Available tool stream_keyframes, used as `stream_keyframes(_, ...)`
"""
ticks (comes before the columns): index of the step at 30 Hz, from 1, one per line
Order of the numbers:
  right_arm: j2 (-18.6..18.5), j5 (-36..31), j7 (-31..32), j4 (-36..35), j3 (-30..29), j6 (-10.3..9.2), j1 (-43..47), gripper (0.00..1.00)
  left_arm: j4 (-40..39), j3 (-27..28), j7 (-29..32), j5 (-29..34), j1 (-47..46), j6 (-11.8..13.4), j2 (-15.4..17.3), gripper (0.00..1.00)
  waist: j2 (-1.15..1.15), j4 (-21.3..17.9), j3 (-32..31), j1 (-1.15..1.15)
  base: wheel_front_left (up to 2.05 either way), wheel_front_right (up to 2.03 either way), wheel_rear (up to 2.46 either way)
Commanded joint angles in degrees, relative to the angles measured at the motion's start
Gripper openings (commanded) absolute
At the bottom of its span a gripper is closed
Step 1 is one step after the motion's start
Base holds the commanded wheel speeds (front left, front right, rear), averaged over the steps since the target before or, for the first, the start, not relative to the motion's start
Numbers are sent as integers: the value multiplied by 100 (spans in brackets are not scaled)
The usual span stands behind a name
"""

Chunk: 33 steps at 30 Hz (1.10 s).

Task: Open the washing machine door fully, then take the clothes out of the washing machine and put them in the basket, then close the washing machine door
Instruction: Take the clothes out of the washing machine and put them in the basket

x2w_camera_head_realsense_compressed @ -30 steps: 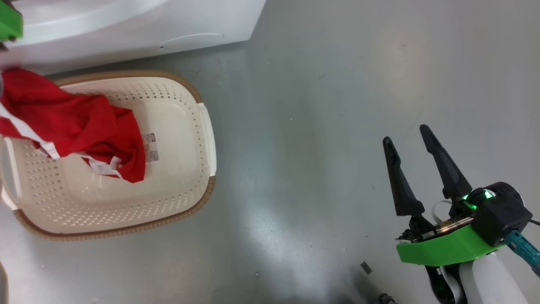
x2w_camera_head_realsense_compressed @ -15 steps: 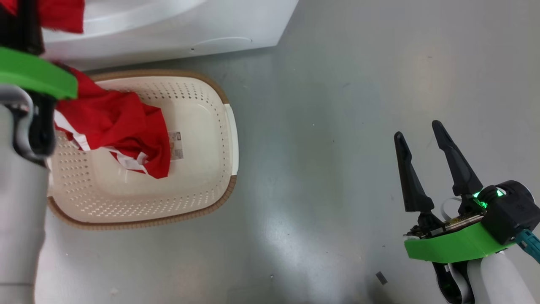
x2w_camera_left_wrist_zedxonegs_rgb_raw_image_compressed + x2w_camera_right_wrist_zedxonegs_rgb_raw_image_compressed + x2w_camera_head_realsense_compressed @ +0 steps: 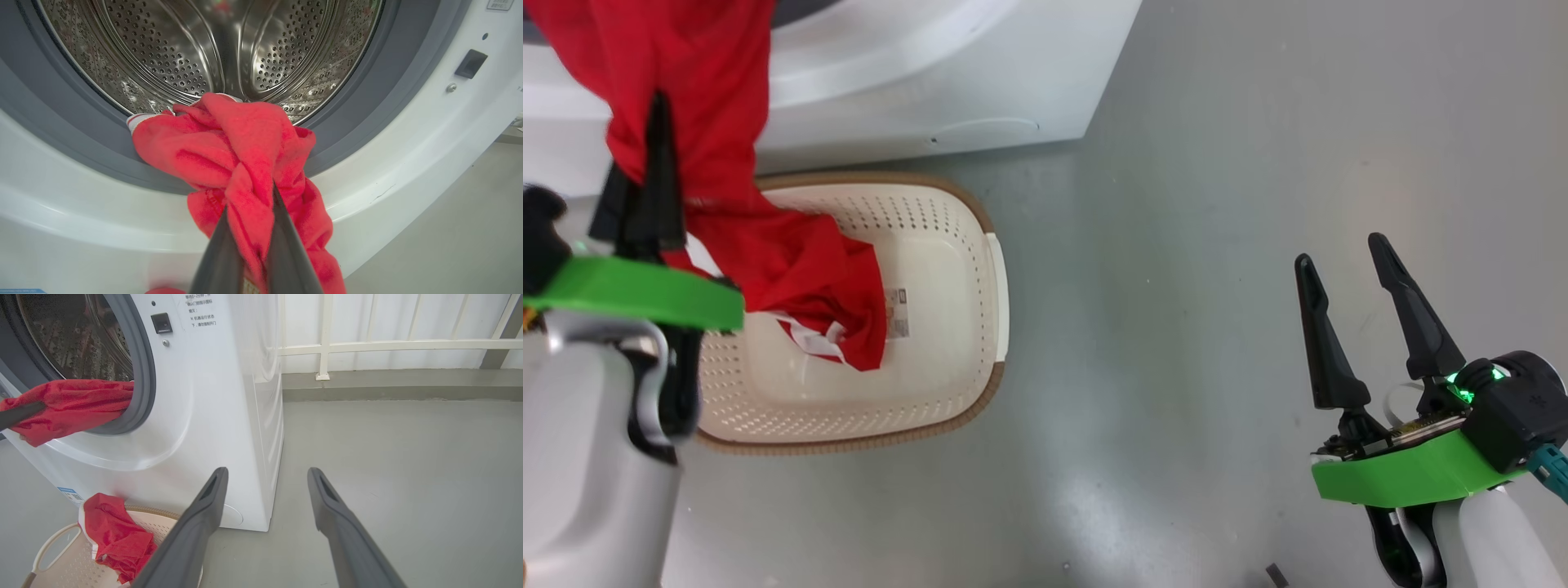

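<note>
The red clothes with white trim hang from the washing machine's open mouth, and another red piece lies in the cream basket on the floor in front. My left gripper is shut on the clothes just outside the grey seal. In the left wrist view its fingers pinch a bunch of the clothes before the steel drum. My right gripper stands open over bare floor, far right of the basket, holding nothing. The washing machine door is out of view.
Grey floor spreads to the right of the machine and the basket. In the right wrist view a white railing and a low kerb close off the far side behind the washing machine.
The head camera has swung left, bringing my left arm and the machine's mouth into view. My left gripper stays shut on the clothes. The right gripper stays open.
</note>
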Motion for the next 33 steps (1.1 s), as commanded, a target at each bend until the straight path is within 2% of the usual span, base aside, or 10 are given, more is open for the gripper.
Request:
stream_keyframes(1,-45,-52,-36,-114,99,36,116,100,-248,178,-51,14,217,67,198,0,0,39,-132,0,0,0,0)
stream_keyframes(17,-45,-42,-36,-36,65,36,251,100,-883,-10,59,-138,1544,326,-91,0,0,97,-743,0,0,0,0)
stream_keyframes(26,-45,-23,-36,-1,81,36,305,100,-880,-214,148,-196,1965,364,-275,0,0,133,-1002,0,0,0,0)
stream_keyframes(33,-45,3,-36,-28,48,36,395,100,-617,-362,148,-350,2307,294,-500,0,0,120,-1078,0,0,0,0)
